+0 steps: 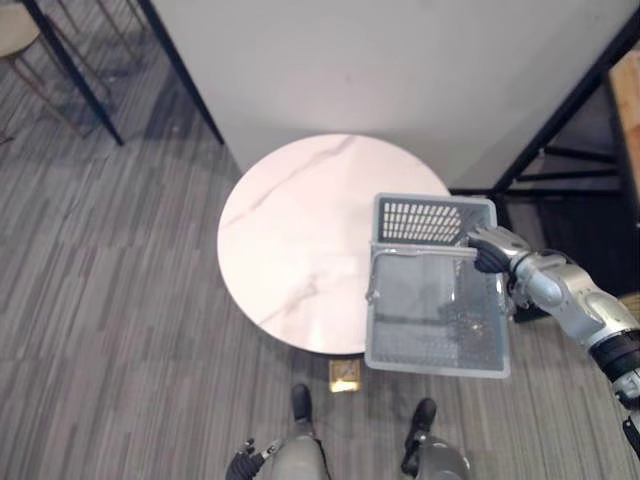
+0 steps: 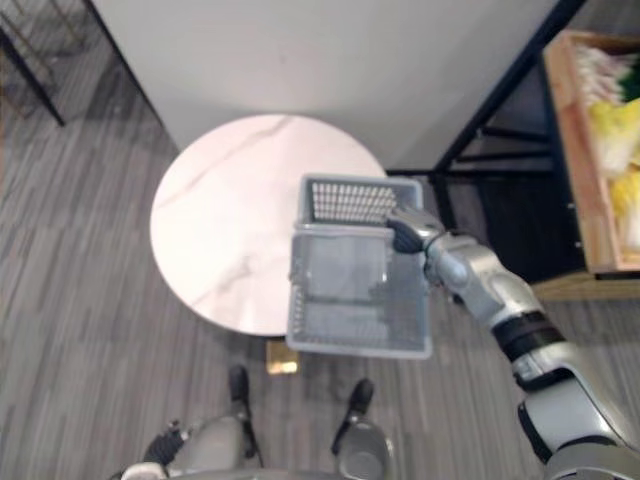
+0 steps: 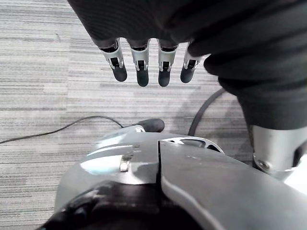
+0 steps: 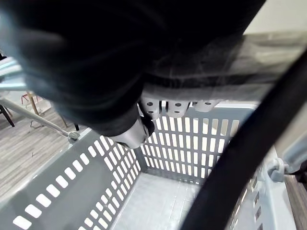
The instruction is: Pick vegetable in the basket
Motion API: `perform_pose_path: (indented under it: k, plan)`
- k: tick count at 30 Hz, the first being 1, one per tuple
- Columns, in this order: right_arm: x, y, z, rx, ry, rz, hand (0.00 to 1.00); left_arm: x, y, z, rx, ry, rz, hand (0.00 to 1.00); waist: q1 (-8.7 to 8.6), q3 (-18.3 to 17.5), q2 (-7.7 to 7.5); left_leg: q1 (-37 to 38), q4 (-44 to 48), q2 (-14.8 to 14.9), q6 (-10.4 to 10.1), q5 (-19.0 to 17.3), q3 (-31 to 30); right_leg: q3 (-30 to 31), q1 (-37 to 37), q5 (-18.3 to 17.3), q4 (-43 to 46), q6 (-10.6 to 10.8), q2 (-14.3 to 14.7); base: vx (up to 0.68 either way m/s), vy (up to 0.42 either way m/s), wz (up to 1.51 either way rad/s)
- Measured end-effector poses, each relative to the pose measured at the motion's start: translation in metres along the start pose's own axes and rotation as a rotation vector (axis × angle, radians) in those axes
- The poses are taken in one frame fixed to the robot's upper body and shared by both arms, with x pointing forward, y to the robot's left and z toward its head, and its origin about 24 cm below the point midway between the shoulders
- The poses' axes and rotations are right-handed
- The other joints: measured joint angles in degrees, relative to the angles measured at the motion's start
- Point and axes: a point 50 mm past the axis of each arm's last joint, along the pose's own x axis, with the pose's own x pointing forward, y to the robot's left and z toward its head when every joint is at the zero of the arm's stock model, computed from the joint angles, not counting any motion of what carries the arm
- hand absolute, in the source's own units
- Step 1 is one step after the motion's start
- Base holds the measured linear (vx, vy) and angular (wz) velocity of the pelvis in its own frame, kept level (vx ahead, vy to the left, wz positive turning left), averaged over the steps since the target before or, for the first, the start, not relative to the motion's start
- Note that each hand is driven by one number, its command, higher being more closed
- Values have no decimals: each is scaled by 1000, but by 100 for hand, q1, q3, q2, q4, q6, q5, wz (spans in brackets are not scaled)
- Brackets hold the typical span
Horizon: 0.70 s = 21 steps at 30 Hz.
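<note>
Basket point(image 1: 437, 290): grey slotted plastic, empty, handle raised, gripped by right hand point(image 1: 490, 254); overlapping table point(image 1: 300, 230) edge; vegetables point(image 2: 615, 125) yellowish, in crate point(image 2: 578, 180).

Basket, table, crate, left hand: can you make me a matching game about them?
1 basket
2 table
3 wooden crate
4 left hand

a round and pale
b fingers straight, above the floor
c empty, gripped by the right hand
d yellow and green vegetables inside

Pairs: 1-c, 2-a, 3-d, 4-b
</note>
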Motion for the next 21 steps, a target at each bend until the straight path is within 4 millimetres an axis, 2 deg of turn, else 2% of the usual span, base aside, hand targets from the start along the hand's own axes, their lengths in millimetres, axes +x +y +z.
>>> perform_pose_path:
  k: [2,4,7,11,18,19,21]
  plan:
    - [-2,-3,3,-9,-19,-11,100,0,0,-2,-8,10,3,0,6,-75,-6,72,-1,14,-1,-34,119,124,2,53,-72,9,31,-13,-6,-41]
    - [-5,-2,4,-11,-28,-15,100,-1,0,-7,3,28,1,0,-69,-171,0,97,-13,18,-5,-37,145,167,9,68,-96,10,41,-23,-4,-17]
    - [-15,2,1,-17,-28,-5,100,-3,1,-13,22,41,-2,0,-97,-339,-2,149,-31,30,-43,-83,211,222,51,87,-170,39,62,-6,-5,-9]
    - [-29,19,-1,-8,-29,52,100,-6,2,-19,17,60,-4,0,-135,-516,-10,260,-35,22,-31,-117,199,194,214,86,-244,50,62,17,-2,1]
    - [-40,35,7,18,-67,94,100,-9,2,-25,9,74,-3,0,-136,-553,-4,426,6,32,-10,-186,241,248,330,103,-183,23,62,36,-4,-2]
    - [-42,36,9,23,-72,90,100,-9,2,-25,5,75,0,0,-145,-560,-13,410,70,44,-34,-266,234,251,290,27,-51,26,45,0,0,0]
    - [-48,42,8,45,-59,98,100,-8,4,-23,7,66,4,0,-136,-541,-63,115,963,178,-15,-729,195,329,82,-316,610,37,-65,0,0,0]
